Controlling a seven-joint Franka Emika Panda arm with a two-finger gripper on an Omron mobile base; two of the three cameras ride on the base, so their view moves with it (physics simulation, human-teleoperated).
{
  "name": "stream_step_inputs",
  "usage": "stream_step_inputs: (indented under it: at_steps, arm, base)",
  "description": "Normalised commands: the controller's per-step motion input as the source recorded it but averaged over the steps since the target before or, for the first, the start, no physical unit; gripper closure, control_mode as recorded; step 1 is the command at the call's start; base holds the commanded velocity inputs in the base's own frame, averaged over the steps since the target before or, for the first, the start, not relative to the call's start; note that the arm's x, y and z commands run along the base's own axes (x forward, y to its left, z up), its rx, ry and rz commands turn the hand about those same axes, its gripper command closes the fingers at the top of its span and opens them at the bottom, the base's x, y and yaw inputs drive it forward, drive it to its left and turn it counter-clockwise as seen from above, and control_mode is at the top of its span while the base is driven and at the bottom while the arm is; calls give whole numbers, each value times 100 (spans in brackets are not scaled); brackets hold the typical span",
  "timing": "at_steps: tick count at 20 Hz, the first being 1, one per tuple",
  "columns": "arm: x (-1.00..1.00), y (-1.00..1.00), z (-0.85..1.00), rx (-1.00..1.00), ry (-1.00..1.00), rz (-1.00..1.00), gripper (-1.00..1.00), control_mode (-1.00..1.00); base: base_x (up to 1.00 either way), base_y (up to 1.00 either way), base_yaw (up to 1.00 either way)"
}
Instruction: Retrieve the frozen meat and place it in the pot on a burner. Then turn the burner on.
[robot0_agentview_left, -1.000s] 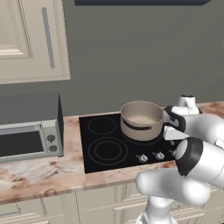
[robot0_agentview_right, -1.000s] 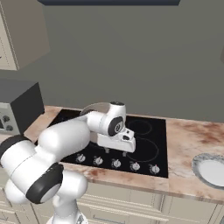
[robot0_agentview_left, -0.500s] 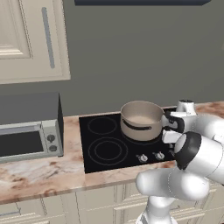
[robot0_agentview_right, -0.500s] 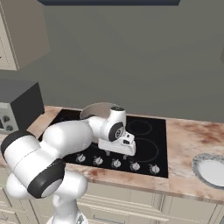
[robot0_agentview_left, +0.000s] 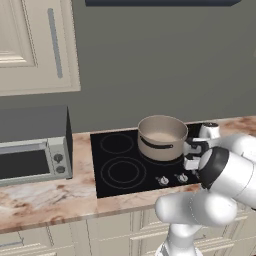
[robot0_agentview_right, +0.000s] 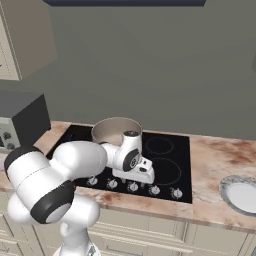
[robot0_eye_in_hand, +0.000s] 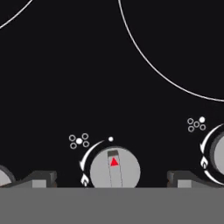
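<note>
Pot (robot0_agentview_left: 161, 136) sits on the centre burner of the black cooktop (robot0_agentview_left: 120, 172); whether meat lies inside I cannot tell. The tool (robot0_eye_in_hand: 111, 178) hangs just above the knob row at the cooktop's front edge, fingertips (robot0_eye_in_hand: 41, 178) spread wide either side of a grey knob (robot0_eye_in_hand: 114, 168), gripping nothing. Judging by this, only turning the burner on remains.

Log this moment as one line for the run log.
pot on cooktop | gripper open, fingers either side of knob | knob's red pointer toward white dot | knob not gripped
</note>
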Motion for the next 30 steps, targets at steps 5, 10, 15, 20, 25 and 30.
stream_step_inputs:
  at_steps: [5, 10, 15, 20, 25, 30]
  arm:
    - [0, 0, -26, 0, 0, 0, -100, -100]
    - [0, 0, -23, 0, 0, 0, -100, -100]
    - [0, 0, -5, 0, 0, 0, -100, -100]
    - [0, 0, -10, 0, 0, -1, 100, -100]
    - [-7, 0, -10, 0, 0, -2, 100, -100]
    - [-8, 0, -6, 0, 0, -2, 100, -100]
  base:
    - [0, 0, 0]
    - [0, 0, 0]
    - [0, 0, 0]
    - [0, 0, 0]
    - [0, 0, 0]
    - [0, 0, 0]
